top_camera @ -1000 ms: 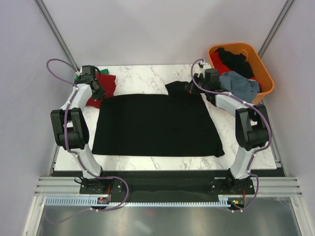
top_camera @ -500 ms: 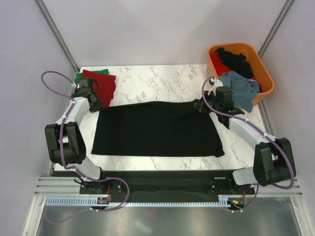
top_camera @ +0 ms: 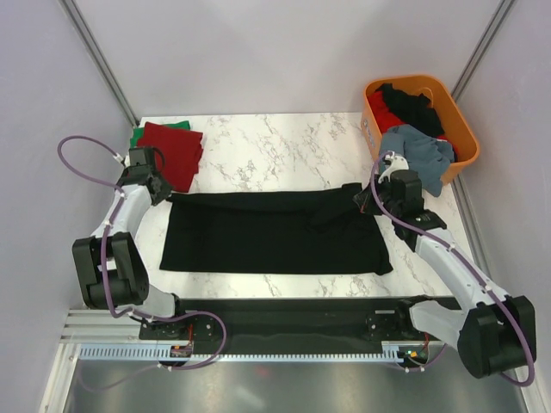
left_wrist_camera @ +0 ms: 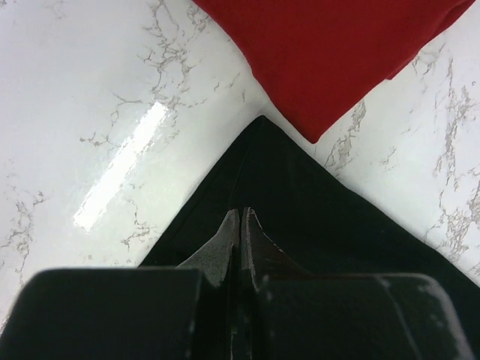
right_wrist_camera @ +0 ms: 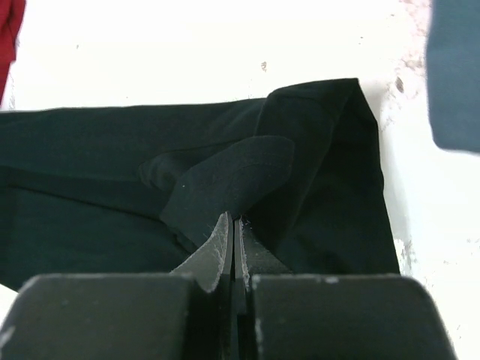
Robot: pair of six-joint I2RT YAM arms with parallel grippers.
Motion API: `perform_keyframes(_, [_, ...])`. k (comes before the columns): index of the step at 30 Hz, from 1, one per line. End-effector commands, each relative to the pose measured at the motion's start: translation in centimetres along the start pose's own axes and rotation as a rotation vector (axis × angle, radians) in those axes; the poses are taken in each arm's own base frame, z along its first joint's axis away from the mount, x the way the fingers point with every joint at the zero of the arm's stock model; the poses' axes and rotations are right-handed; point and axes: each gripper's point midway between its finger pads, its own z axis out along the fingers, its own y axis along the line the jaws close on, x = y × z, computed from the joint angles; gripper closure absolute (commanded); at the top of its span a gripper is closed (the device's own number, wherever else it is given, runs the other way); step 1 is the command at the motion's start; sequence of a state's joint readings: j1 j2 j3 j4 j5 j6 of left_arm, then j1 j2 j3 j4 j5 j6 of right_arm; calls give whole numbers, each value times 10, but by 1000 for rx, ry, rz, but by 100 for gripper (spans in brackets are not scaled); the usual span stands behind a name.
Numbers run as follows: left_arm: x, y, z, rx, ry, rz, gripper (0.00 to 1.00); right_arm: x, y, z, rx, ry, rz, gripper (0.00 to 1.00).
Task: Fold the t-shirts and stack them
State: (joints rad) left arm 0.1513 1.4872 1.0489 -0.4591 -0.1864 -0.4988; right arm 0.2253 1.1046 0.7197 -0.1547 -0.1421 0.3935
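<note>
Both claws are clamped fully closed on the black t-shirt [top_camera: 275, 237] — the left gripper [left_wrist_camera: 240, 214] at its far-left corner, the right gripper [right_wrist_camera: 232, 219] on a bunched sleeve fold at far right, though the left pinch itself is partly hidden. The shirt lies as a wide band across the marble table [top_camera: 275, 138], long axis left to right. Soft, light, limp cloth — it will sag and drag, so corners and hems suit gripping best.

A white marble-patterned surface [top_camera: 284, 138] carries a black t-shirt [top_camera: 258, 237] lying flat in a broad band across its near half, with cloth doubled over along the far edge. At the far left corner, a folded dark red t-shirt [top_camera: 172, 148] lies on a green t-shirt [top_camera: 135, 136], just beside the black one's corner
</note>
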Motion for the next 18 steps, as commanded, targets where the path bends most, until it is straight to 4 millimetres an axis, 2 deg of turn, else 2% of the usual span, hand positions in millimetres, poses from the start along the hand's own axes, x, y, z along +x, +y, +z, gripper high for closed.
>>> perform_keyframes(1, [-12, 6, -4, -13, -67, -4, 98, 4, -7, -11, 47, -15, 69, 100])
perform_keyframes(8, [1, 26, -9, -79, -58, -73, 97, 37, -20, -27, 83, -31, 208, 100])
perform_keyframes(10, [1, 28, -10, -92, -59, -74, 88, 50, -28, -32, 112, -37, 266, 100])
perform_keyframes(11, [3, 33, -10, -119, -51, -84, 72, 53, -31, -34, 127, -43, 281, 95])
perform_keyframes(12, [5, 38, -10, -136, -44, -94, 36, 62, -35, -38, 136, -43, 295, 81])
perform_keyframes(13, [5, 41, -10, -146, -40, -103, 24, 65, -34, -40, 136, -41, 333, 62])
perform_keyframes(14, [7, 43, -10, -156, -36, -122, 15, 65, -43, -43, 176, -74, 345, 25])
perform_keyframes(15, [6, 47, -11, -162, -34, -133, 8, 68, -47, -46, 202, -75, 362, 17])
perform_keyframes(16, [6, 47, -13, -158, -38, -134, 6, 67, -49, -49, 215, -87, 374, 12])
perform_keyframes(18, [4, 49, -15, -163, -47, -126, 4, 58, -48, -55, 220, -109, 372, 11])
